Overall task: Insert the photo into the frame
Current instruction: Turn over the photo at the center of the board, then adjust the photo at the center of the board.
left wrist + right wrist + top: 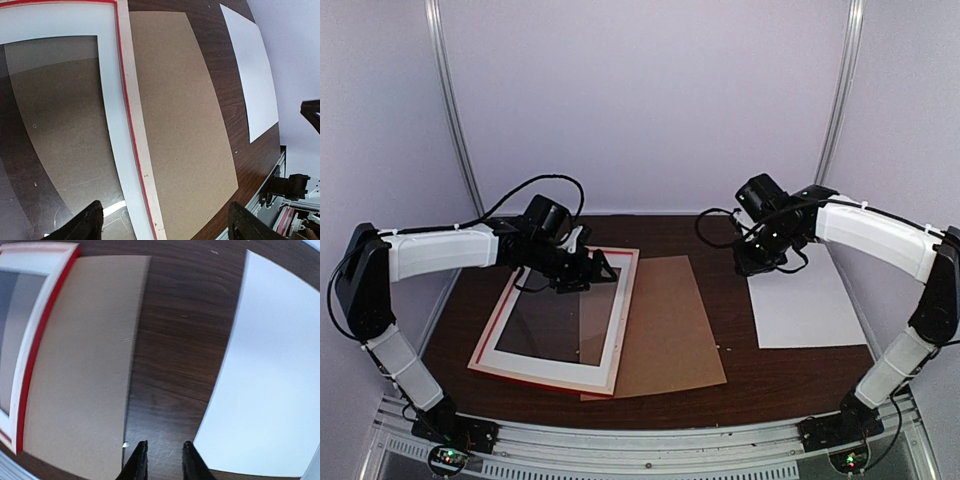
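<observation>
The frame (552,377) lies flat at left, with a red outer edge, a pale rim and a white inner border around a glassy, reflective middle. It also shows in the left wrist view (131,100) and the right wrist view (35,335). A plain white sheet (806,300) lies at right. No printed picture shows on it, so I cannot tell whether it is the photo. My left gripper (582,270) is wide open and empty above the frame's far right part (167,226). My right gripper (752,262) hangs slightly open and empty over bare table between the board and the white sheet (164,462).
A plain brown backing board (670,320) lies beside the frame, partly under its right rail; it also shows in the wrist views (185,110) (85,350). The white sheet shows there too (252,75) (270,380). The dark wood table (740,355) ends at a metal rail in front.
</observation>
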